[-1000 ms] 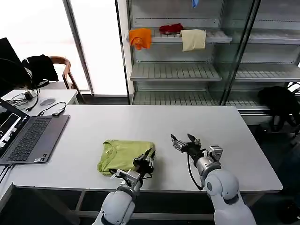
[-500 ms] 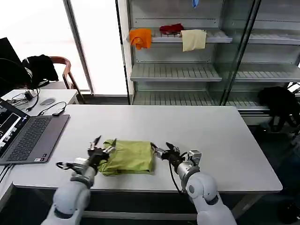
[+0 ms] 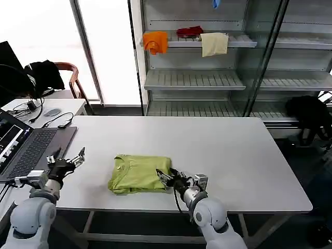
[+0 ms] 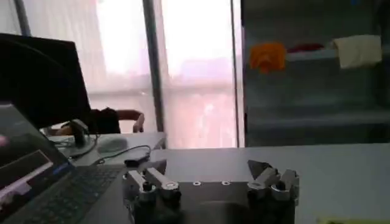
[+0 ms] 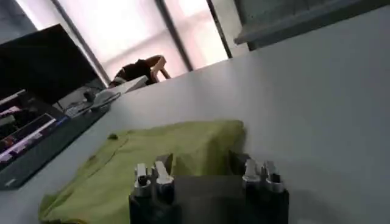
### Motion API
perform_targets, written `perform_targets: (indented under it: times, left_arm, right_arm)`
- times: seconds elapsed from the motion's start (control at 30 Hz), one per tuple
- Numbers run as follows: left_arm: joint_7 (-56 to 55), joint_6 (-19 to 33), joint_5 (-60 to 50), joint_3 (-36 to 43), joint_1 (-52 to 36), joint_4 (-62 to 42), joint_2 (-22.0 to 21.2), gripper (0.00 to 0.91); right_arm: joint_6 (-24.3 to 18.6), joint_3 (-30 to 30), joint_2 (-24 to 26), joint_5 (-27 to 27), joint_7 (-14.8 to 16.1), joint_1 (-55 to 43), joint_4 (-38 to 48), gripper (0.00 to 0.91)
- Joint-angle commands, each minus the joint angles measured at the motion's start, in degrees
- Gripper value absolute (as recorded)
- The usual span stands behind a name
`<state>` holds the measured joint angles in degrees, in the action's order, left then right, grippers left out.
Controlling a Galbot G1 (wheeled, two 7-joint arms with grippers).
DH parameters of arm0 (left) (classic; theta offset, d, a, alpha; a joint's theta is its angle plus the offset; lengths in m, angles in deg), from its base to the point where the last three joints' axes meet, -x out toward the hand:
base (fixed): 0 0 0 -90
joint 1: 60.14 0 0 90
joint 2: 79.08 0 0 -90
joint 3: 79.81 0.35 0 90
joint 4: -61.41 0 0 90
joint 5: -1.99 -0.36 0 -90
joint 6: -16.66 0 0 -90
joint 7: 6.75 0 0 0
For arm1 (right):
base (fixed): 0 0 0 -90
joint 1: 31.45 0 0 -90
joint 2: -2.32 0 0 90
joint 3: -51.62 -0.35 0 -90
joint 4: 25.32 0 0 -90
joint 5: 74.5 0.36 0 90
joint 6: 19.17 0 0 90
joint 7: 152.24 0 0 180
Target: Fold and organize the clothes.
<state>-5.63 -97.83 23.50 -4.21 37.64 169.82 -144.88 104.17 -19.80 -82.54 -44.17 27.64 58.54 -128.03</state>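
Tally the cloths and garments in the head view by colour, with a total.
Lime yellow-green T-shirt on the table: 1
Orange cloth on the shelf: 1
Red cloth on the shelf: 1
Cream cloth on the shelf: 1
Black garments: 2
Total: 6

One green T-shirt (image 3: pixel 139 173), one laptop (image 3: pixel 28 150), one table (image 3: pixel 233 150), two grippers, three cloths on the shelf.

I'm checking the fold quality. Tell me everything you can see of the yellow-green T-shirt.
The T-shirt is plain lime yellow-green, of thin soft-looking fabric, folded into a compact, roughly rectangular bundle with its ribbed round collar showing toward the robot's left. It lies flat on the white table near the front edge, slightly rumpled along the near edge. The right claw sits open at its right edge; contact is unclear. The left claw is apart, near the laptop.
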Motion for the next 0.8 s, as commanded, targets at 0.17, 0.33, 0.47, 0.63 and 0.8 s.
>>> perform_targets:
  times: [0.17, 0.33, 0.47, 0.63, 0.8]
  left_arm:
    - [0.23, -0.03, 2.68, -4.59, 0.20, -0.59, 1.53, 0.907]
    - [0.23, 0.05, 2.44, -4.23, 0.24, -0.70, 1.06, 0.907]
    - [0.23, 0.05, 1.98, -4.04, 0.15, -0.68, 0.65, 0.907]
    - [0.23, 0.19, 1.18, -3.73, 0.23, -0.67, 0.28, 0.907]
    - [0.41, 0.12, 0.18, -3.12, 0.55, -0.71, -0.15, 0.907]
  right_arm:
    - [-0.06, 0.99, -0.99, -0.77, -1.38, 0.56, -0.66, 0.000]
    - [-0.09, 0.35, -0.70, -0.87, -1.68, 1.04, -1.23, 0.000]
    - [-0.11, -0.44, -0.54, -1.08, -2.07, 1.43, -1.95, 0.000]
    - [-0.08, -2.05, 1.50, -0.86, -2.49, 1.70, -3.91, 0.000]
    - [-0.06, -5.19, 6.38, 0.59, -1.71, 2.47, -5.90, 0.000]
